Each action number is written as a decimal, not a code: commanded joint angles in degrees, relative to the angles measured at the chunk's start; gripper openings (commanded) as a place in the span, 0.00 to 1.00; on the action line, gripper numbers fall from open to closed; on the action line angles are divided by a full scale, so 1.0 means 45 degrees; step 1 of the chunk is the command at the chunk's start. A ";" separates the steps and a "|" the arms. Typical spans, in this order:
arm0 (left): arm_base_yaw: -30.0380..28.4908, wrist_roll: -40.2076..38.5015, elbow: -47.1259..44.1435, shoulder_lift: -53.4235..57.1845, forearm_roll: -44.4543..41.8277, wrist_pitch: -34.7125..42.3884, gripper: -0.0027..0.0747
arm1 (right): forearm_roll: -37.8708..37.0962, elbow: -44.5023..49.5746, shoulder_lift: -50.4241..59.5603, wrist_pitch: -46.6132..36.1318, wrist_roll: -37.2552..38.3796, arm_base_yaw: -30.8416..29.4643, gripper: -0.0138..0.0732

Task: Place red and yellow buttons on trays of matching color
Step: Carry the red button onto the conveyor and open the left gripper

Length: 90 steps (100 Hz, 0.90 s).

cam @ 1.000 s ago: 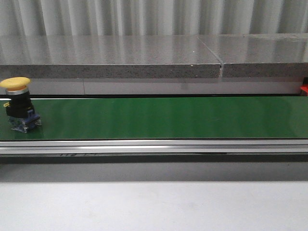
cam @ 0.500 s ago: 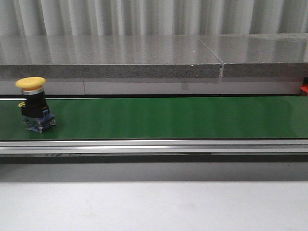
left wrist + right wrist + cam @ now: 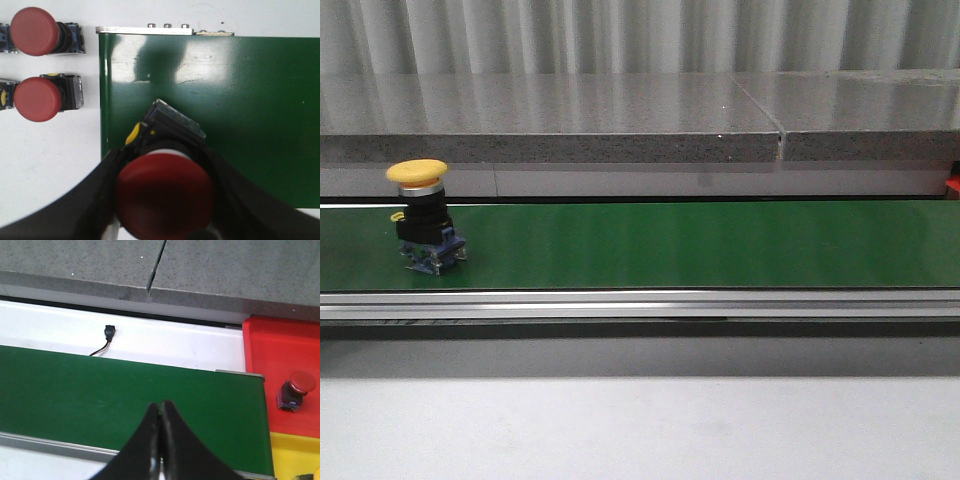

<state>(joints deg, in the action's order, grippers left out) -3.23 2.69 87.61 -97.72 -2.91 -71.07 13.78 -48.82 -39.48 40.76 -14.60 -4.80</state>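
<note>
Front view: green conveyor belt (image 3: pixel 700 245) runs left to right across the scene, grey stone ledge (image 3: pixel 550 130) behind it, pale worktop (image 3: pixel 640 430) in front. One yellow button (image 3: pixel 423 213), upright on a black and blue base, stands on the belt near its left end. Neither arm shows in this view.

Left wrist view: left hand (image 3: pixel 162 200), fingers (image 3: pixel 90 200) pinching a red button (image 3: pixel 165 195) by its body, cap toward the camera, held over the left end of the belt (image 3: pixel 240 100). Two more red buttons, one (image 3: pixel 35 31) and another (image 3: pixel 39 98), stand upright on the white surface (image 3: pixel 50 160) just beside the belt's end, apart from each other.

Right wrist view: right hand (image 3: pixel 160 412), fingers pressed together and holding nothing, over the belt (image 3: pixel 100 390) near its right end. Red tray (image 3: pixel 282 350) sits just past that end, with one red button (image 3: pixel 297 389) upright in it. Yellow tray (image 3: pixel 290 452) adjoins the red tray on its near side. Small black cable end (image 3: pixel 109 332) lies on the white strip beyond the belt.
</note>
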 commanded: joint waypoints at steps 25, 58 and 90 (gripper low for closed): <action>0.0085 -0.0014 0.0205 0.0191 -0.0028 0.0171 0.01 | 0.0101 -0.0316 0.0050 -0.0867 -0.0077 -0.0009 0.08; 0.0085 -0.0014 -0.0971 0.0191 -0.0028 0.0665 0.01 | 0.0101 -0.0316 0.0050 -0.0867 -0.0077 -0.0009 0.08; 0.0085 -0.0014 -0.1000 0.0191 -0.0028 0.0718 0.20 | 0.0101 -0.0316 0.0050 -0.0867 -0.0077 -0.0009 0.08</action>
<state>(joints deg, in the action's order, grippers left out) -3.23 2.69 81.68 -99.52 -3.05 -68.77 13.78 -48.82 -39.48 40.76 -14.60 -4.80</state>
